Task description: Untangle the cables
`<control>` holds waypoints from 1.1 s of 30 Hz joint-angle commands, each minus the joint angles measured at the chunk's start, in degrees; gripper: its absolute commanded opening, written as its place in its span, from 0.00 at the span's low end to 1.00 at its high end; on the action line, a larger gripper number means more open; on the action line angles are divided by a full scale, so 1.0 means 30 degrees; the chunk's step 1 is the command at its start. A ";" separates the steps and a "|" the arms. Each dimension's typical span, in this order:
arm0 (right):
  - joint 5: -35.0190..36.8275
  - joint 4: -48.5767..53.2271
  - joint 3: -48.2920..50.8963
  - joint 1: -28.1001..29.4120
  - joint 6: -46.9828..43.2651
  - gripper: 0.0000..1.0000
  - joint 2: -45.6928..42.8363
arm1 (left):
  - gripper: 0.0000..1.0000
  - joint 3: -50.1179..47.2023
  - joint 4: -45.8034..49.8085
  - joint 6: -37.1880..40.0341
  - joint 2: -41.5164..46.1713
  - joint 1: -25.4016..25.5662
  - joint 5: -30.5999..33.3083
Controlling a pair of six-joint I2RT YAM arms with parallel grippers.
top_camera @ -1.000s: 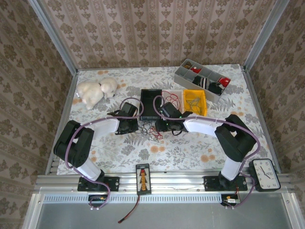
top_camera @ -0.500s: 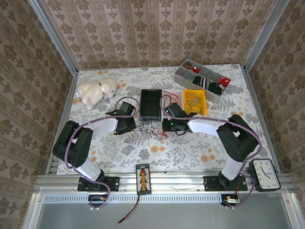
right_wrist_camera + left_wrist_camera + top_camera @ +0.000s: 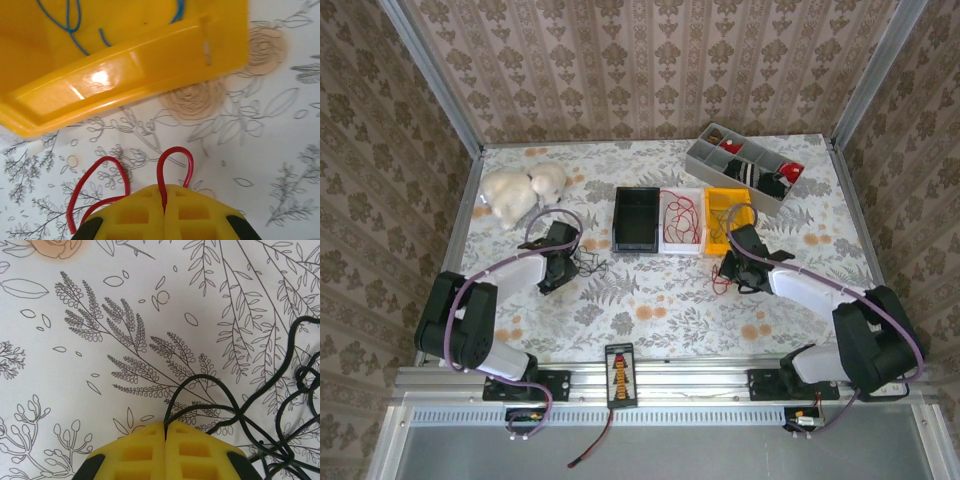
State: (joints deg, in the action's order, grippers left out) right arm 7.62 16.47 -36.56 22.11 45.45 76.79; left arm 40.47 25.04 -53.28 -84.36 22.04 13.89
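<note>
Left wrist: left gripper (image 3: 165, 426) pinches black cable (image 3: 199, 376) — right gripper (image 3: 163, 189) pinches red cable (image 3: 175, 148).

This is a robotics lab cell dressed up to look like a home. The left arm (image 3: 520, 272) and the right arm (image 3: 810, 285) are bolted to a bare aluminium rail (image 3: 690, 380) at the table's near edge, and the walls are flat panels of damask wallpaper (image 3: 650, 70) set between metal corner posts (image 3: 432, 75). A floral cloth (image 3: 650, 310) covers the table, and on it a white plush toy (image 3: 515, 192), a grey compartment tray (image 3: 745, 165) and a row of black (image 3: 636, 218), white (image 3: 681, 222) and yellow (image 3: 730, 215) bins are laid out like test props, with a small electronics board (image 3: 620, 375) sitting on the rail.
</note>
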 commanded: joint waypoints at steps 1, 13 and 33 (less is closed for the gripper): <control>0.0390 -0.0012 0.0257 -0.0016 0.0678 0.00 -0.0613 | 0.00 0.0103 -0.0323 0.1054 -0.0383 0.0041 -0.1071; -0.2529 -0.4408 -0.2747 0.1830 -0.2036 0.00 -0.2352 | 0.00 0.0793 -0.1696 0.1455 -0.1866 0.1250 -0.2583; 0.0851 -0.1333 -0.9762 0.1831 -0.4807 0.48 0.4047 | 0.00 -0.0071 -0.2579 0.1644 -0.0834 0.1262 -0.2967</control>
State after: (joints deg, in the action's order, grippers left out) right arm 8.71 12.53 -68.05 26.65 32.67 93.08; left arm 41.78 18.20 -50.22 -87.24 25.10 9.41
